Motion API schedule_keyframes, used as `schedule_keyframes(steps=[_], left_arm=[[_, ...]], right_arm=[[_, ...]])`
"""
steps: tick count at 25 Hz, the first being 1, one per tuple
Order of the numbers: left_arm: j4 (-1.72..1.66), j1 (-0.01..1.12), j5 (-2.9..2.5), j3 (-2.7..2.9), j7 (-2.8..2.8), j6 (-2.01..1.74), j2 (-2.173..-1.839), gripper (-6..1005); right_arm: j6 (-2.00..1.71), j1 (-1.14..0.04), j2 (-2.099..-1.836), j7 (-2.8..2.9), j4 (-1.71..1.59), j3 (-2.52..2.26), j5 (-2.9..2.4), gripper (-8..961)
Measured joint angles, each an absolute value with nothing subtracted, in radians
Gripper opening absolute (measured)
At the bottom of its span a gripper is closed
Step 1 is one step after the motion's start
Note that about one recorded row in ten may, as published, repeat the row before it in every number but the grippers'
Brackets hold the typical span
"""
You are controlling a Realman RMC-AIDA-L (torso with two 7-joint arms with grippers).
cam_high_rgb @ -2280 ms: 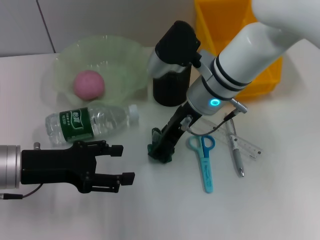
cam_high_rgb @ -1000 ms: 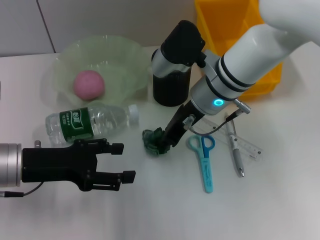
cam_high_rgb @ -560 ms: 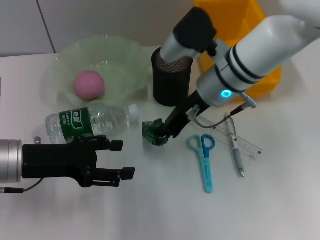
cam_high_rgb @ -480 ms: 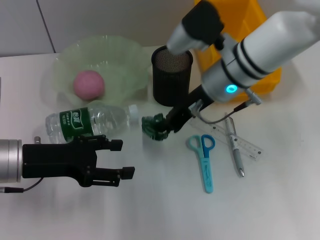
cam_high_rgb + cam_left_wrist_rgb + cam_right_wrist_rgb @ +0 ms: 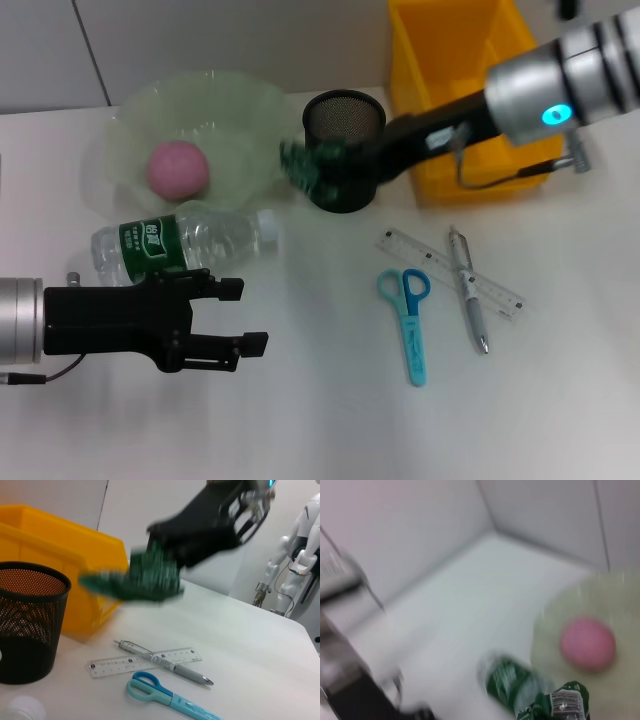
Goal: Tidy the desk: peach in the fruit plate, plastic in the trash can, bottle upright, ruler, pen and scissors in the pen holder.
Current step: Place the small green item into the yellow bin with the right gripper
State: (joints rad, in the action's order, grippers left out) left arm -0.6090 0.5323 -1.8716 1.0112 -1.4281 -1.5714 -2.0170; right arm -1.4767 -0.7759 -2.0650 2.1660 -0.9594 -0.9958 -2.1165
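Crinkled green plastic wrapper (image 5: 297, 165), glossy and crumpled into an irregular wad, clamped between the jaws of the right gripper (image 5: 312, 168) and held in the air above the counter (image 5: 330, 420), just in front of the rim of the black mesh pen holder (image 5: 344, 150) and beside the fruit plate (image 5: 200, 130). Wad protruding past the tips of the jaws, away from the arm; blurred in the left wrist view (image 5: 145, 577), a printed label visible on it in the right wrist view (image 5: 560, 705).

Round pink peach (image 5: 178, 168) resting in the translucent pale green plate with a wavy, ruffled rim, near the far left of the counter. Clear ribbed plastic bottle (image 5: 180, 243) with a green label and white cap lying on its side just in front of the plate. Yellow plastic bin (image 5: 465, 95), box-shaped, at the far edge to the right of the cylindrical pen holder.

Transparent flat ruler (image 5: 450, 272) lying toward the right side of the counter, silver pen (image 5: 468, 300) crossing over it, blue-handled scissors (image 5: 408, 318) just beside them, blades closed.

Left gripper (image 5: 245, 318), matte black, low over the near left of the counter, jaws apart and holding nothing.
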Motion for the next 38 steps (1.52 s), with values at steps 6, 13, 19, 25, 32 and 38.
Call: schedule_keyframes(steps=[6,13,19,25,32,38], left_arm=[[-0.609,0.53,-1.884,1.012,-1.418,-1.558,-2.025,839],[-0.61,0.527,-1.886,1.012,-1.403,-1.55,-2.032,839],[-0.611,0.527,-1.891,1.014,-1.402,-1.55,-2.035,839],[-0.611,0.531,-1.896,1.014,-1.402,-1.55,-2.037,838],[-0.611,0.535,-1.896,1.014,-1.402,-1.551,-2.037,838],[-0.611,0.535,-1.896,1.014,-1.402,-1.551,-2.036,838]], right_arm=[[-1.48,-0.675,-2.049,1.973,-0.94,-0.787,-1.863,-1],[-1.405,-0.633,-2.028,1.847,-0.827,-0.604,-1.774,-1],[-1.223,-0.599,-2.02,1.791,-0.805,-0.589,-1.809,-1],[-1.136,-0.629,-2.025,1.815,-0.803,-0.591,-1.959,0],[-1.047,-0.668,-2.031,1.84,-0.772,-0.61,-2.033,9],[-1.03,-0.677,-2.031,1.846,-0.772,-0.612,-2.032,182]])
